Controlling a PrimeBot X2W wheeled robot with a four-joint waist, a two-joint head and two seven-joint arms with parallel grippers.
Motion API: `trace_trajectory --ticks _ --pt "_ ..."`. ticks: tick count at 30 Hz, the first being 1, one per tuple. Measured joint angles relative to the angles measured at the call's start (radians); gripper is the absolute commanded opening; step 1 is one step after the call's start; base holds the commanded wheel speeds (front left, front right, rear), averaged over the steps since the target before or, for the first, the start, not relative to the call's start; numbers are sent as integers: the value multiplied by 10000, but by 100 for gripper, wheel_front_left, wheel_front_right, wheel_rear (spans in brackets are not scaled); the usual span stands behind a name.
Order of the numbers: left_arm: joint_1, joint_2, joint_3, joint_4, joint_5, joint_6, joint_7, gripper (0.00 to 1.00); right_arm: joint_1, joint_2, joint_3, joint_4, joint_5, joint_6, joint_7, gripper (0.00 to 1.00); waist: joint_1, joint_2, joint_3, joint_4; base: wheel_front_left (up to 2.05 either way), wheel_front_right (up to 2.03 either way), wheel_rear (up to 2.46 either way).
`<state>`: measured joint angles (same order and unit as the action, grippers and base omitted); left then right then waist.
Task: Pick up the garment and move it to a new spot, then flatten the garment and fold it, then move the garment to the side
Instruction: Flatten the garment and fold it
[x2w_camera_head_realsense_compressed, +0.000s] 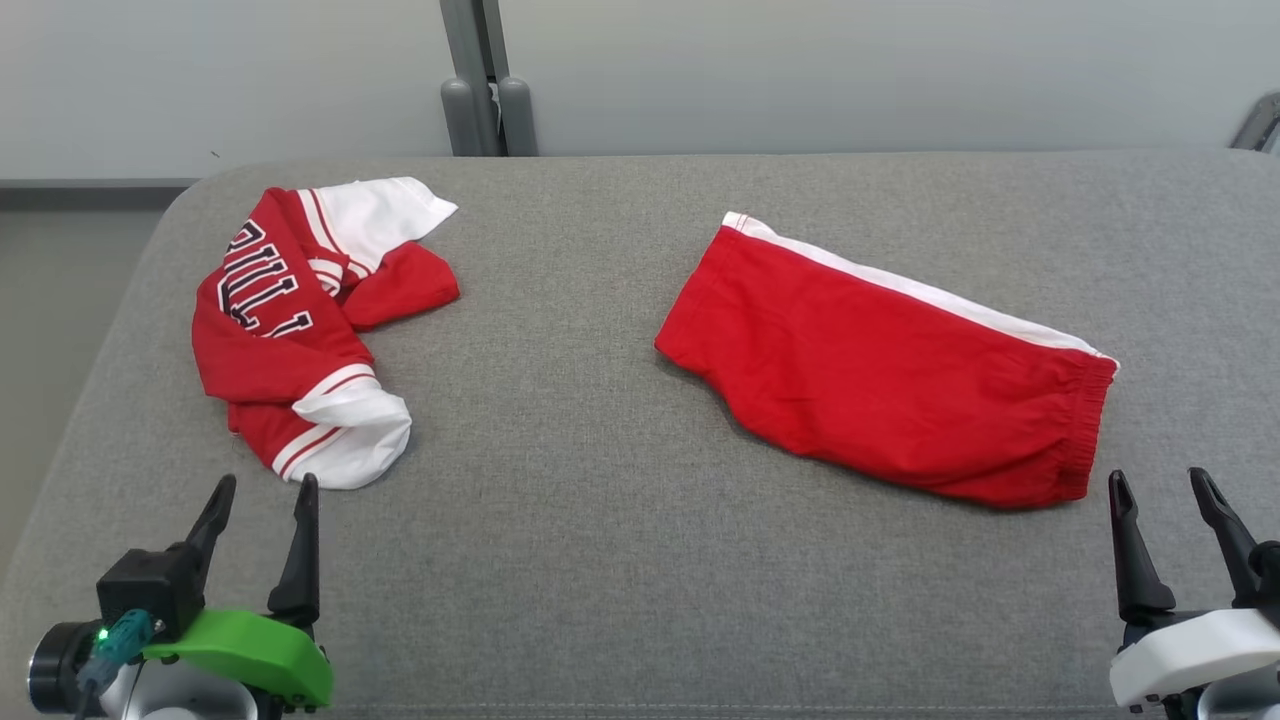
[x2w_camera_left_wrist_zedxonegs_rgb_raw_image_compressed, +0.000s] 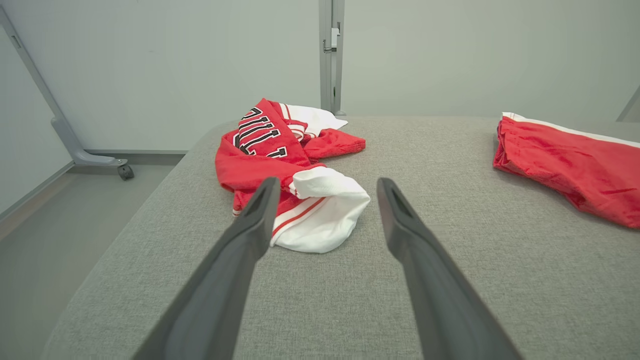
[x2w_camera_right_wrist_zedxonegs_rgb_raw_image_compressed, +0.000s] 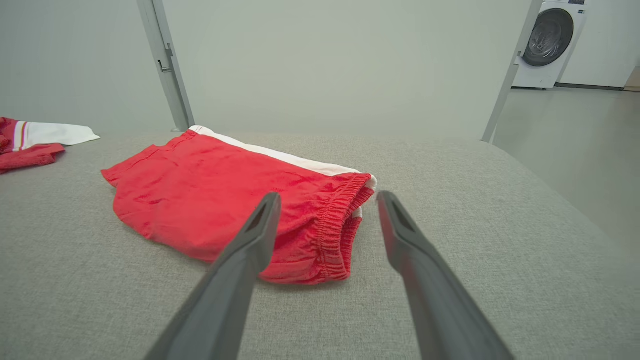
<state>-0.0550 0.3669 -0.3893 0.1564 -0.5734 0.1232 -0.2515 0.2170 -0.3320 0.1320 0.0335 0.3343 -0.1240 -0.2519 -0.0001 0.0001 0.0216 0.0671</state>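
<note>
The garment (x2w_camera_head_realsense_compressed: 880, 370), red shorts with a white side panel and a gathered elastic waistband, lies flat on the right half of the grey padded surface (x2w_camera_head_realsense_compressed: 600, 520), waistband to the right. My right gripper (x2w_camera_head_realsense_compressed: 1158, 478) stands open just short of that waistband, not touching it; the right wrist view shows the shorts (x2w_camera_right_wrist_zedxonegs_rgb_raw_image_compressed: 225, 200) straight ahead of the open right gripper (x2w_camera_right_wrist_zedxonegs_rgb_raw_image_compressed: 328, 196). My left gripper (x2w_camera_head_realsense_compressed: 268, 485) is open at the lower left, empty. The shorts (x2w_camera_left_wrist_zedxonegs_rgb_raw_image_compressed: 575, 165) sit at the right edge of the left wrist view, beyond the left gripper (x2w_camera_left_wrist_zedxonegs_rgb_raw_image_compressed: 328, 184).
A crumpled red-and-white jersey (x2w_camera_head_realsense_compressed: 300, 320) with black lettering lies at the left, its white cuff just beyond my left fingertips; the jersey (x2w_camera_left_wrist_zedxonegs_rgb_raw_image_compressed: 280, 150) (x2w_camera_right_wrist_zedxonegs_rgb_raw_image_compressed: 30, 142) shows in both wrist views. A grey post (x2w_camera_head_realsense_compressed: 485, 80) stands behind the surface. A washing machine (x2w_camera_right_wrist_zedxonegs_rgb_raw_image_compressed: 550, 40) stands far right.
</note>
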Motion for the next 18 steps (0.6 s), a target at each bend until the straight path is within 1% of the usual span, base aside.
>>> trace_trajectory --ticks 4,11,18 --pt "407 -19 594 -341 351 2 0 100 23 105 -40 71 -17 0 0 100 0 0 20 -98 0 0 0" --pt "802 -176 844 -957 556 2 0 100 89 257 -196 90 -134 0 0 100 0 0 153 -274 0 0 0" --pt "1203 -311 1170 -1498 984 2 -2 100 86 679 -192 92 -186 -2 0 100 0 0 305 -646 0 0 0"
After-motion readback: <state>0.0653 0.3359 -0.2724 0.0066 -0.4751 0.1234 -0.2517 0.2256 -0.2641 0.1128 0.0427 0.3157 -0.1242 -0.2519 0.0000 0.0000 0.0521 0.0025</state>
